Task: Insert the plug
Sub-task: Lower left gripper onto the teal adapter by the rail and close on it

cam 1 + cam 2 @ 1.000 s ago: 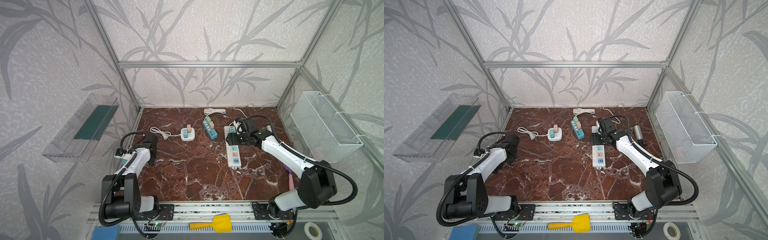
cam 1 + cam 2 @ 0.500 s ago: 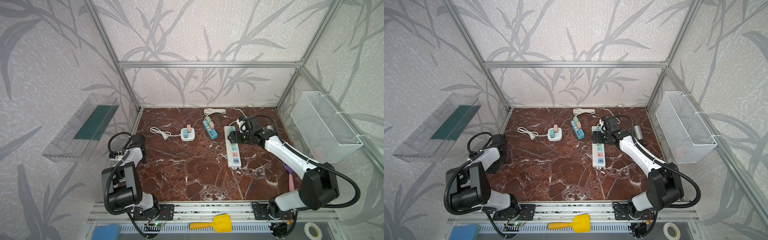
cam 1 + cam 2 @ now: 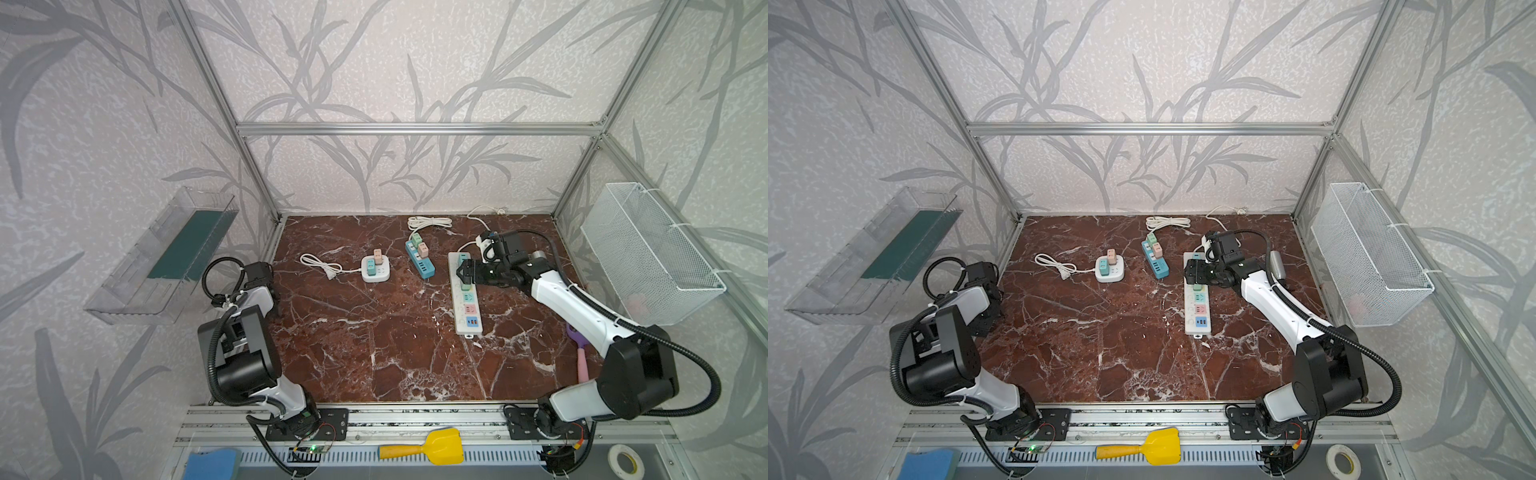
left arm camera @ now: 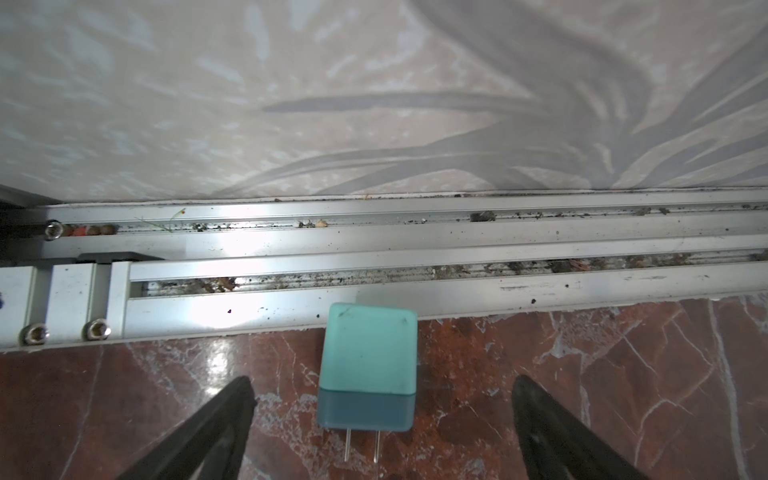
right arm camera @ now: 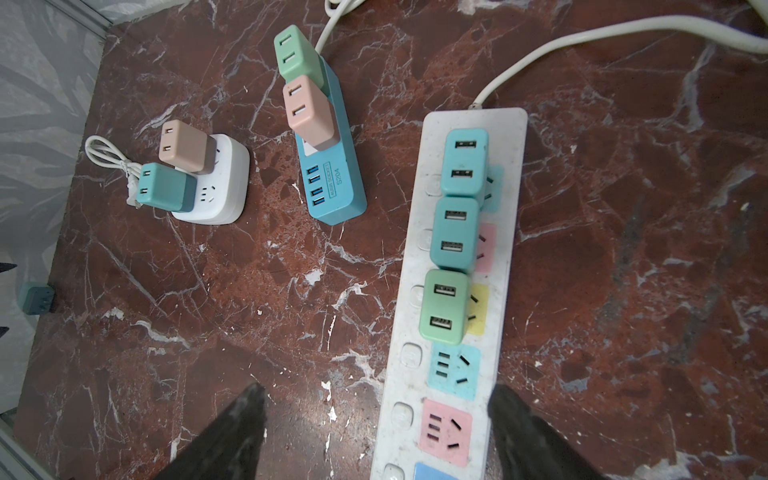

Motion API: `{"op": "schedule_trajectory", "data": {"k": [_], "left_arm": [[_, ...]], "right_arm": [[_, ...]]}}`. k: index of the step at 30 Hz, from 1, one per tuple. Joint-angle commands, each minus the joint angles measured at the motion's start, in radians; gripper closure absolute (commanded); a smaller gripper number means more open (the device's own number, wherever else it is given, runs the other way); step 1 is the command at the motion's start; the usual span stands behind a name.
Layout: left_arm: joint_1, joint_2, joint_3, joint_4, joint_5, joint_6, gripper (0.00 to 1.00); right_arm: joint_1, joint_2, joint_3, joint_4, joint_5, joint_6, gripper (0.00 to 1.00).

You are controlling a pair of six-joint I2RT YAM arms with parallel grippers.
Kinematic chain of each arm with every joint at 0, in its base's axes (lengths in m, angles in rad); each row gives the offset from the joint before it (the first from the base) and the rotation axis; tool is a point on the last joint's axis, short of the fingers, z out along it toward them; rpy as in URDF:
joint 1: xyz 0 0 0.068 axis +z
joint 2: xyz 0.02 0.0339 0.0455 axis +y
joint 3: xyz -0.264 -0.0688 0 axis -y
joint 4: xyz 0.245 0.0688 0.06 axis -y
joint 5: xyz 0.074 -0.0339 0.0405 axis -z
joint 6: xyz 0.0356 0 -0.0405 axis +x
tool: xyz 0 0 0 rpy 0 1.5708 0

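By the left wall, the small teal block-shaped plastic plug [image 4: 368, 365] lies flat on the red-brown marble tabletop [image 4: 582, 395], just beside the aluminium rail [image 4: 457, 249]. Its long axis runs square to the rail. Its two metal prongs point away from the wall, back between the fingers of the left gripper [image 4: 382, 382], which are spread wide on either side and touch nothing. Further right, the right gripper [image 5: 378, 390] hangs unclenched and empty above the long white power strip [image 5: 513, 145].
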Motion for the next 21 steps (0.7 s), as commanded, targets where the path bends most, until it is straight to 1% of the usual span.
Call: {"op": "schedule_trajectory", "data": {"k": [1,6,11,21], "left_arm": [[0.006,0.039,0.057,-0.069,0.01,-0.001,0.04],[0.012,0.053,0.067,-0.075,0.035,-0.006,0.05],[0.018,0.063,0.073,-0.11,0.029,-0.028,0.06],[0.032,0.076,0.054,-0.099,0.066,-0.052,0.11]], "right_arm": [[-0.006,-0.017,-0.011,0.019,-0.014,0.013,0.17],[-0.012,-0.022,-0.013,0.019,-0.016,0.013,0.17],[-0.022,-0.021,-0.017,0.026,-0.024,0.015,0.18],[-0.034,-0.022,-0.017,0.03,-0.045,0.016,0.23]]}}
